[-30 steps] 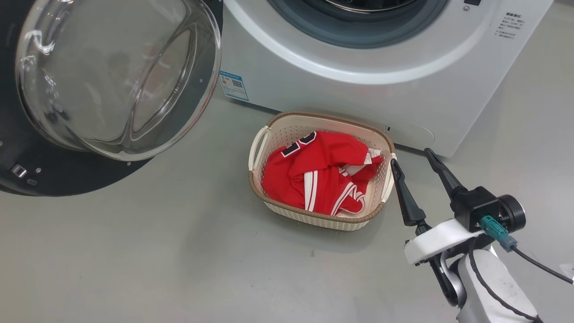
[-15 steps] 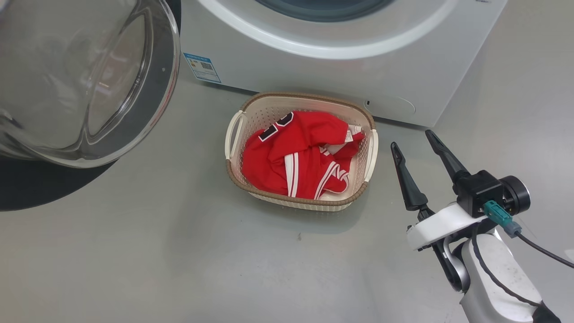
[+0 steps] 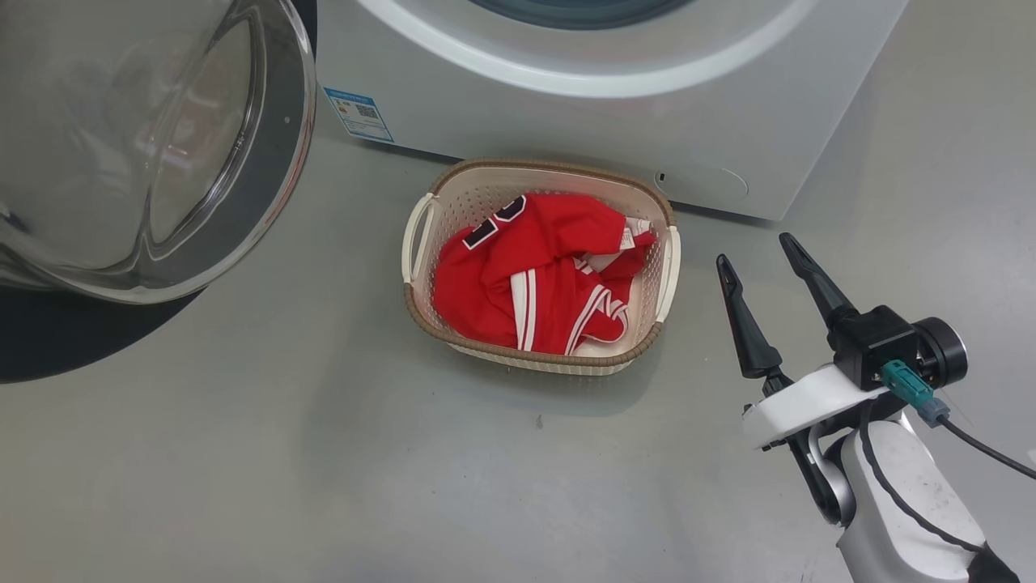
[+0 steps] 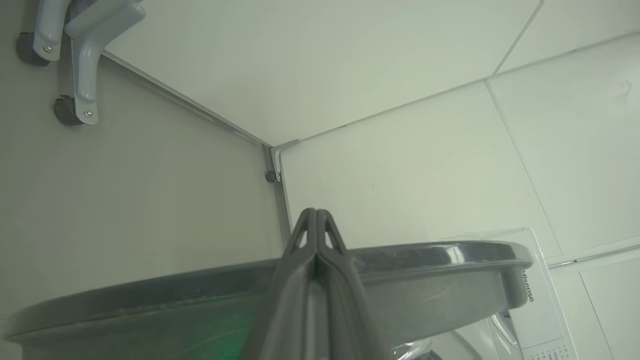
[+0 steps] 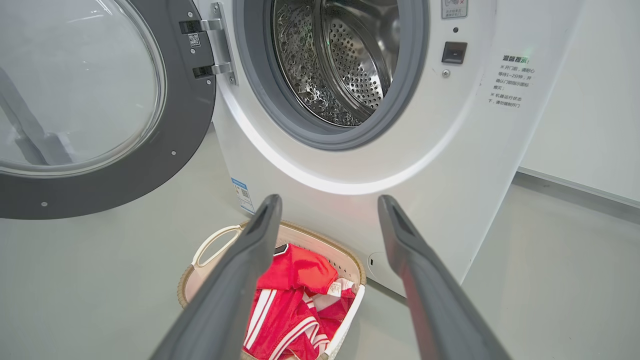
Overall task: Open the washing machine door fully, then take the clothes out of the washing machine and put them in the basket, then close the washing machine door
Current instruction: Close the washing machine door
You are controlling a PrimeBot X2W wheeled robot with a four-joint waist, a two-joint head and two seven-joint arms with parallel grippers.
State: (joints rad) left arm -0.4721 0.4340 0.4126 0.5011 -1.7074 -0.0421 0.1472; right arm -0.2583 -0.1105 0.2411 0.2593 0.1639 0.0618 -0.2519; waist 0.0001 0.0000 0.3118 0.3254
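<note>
Black fingers of the right gripper [image 3: 753, 248] are standing spread wide and holding nothing, hanging near the basket's [image 3: 550, 166] right side over the grey floor [image 3: 324, 453]. Red clothes [image 3: 534, 275] are lying bunched inside that basket, and the drum [image 5: 345, 65] is looking bare, so the door [image 3: 48, 340] is probably what is being dealt with now: swinging it shut. Doing that well is calling for a steady push on the outer face, following the arc of the hinge [image 5: 212, 47], keeping the bulging glass [image 3: 146, 138] clear of the basket, which is sitting just before the washing machine [image 3: 566, 121], and pressing until the door is seating fully. On the left gripper [image 4: 316, 212], the fingers are pressing together, pinching nothing, their tips showing across the door's dark rim; whether they are touching it I cannot tell. Farther off, the door is gaping wide on the robot's left, well apart from the right gripper's spread jaws.
</note>
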